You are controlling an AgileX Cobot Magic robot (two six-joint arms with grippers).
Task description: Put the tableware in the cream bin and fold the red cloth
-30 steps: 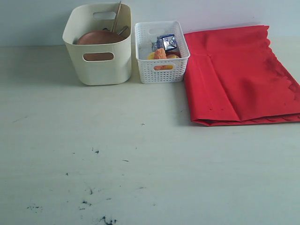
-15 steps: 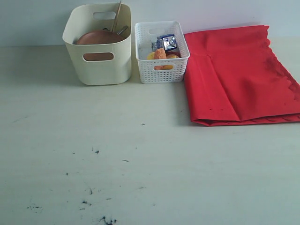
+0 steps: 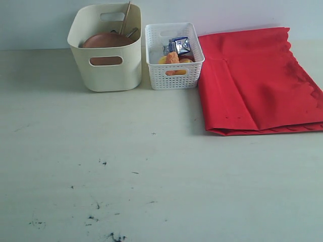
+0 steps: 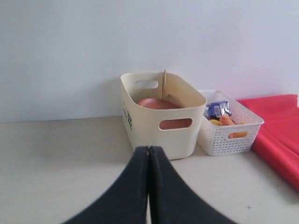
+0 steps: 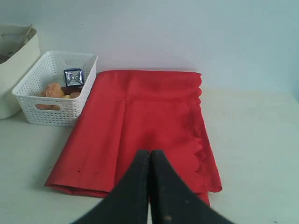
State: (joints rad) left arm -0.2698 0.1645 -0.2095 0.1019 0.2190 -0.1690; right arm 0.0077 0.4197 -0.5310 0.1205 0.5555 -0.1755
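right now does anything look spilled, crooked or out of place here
Nothing spilled or toppled. Minor only: dark specks mark the table near the front, a wooden chopstick pokes above the cream bin rim, and the red cloth is folded slightly unevenly, a lower layer showing along its near edge.

lighting and picture quality: bright, even, diffuse light; cool pale cast.
soft faint shadows on the table (image 3: 151,176) beside the cream bin (image 3: 108,75) and under the red cloth (image 3: 252,75) edge; cloth red heavily saturated, folds weakly defined. left gripper (image 4: 148,149) and right gripper (image 5: 149,153) near the lens, dark, soft-edged.
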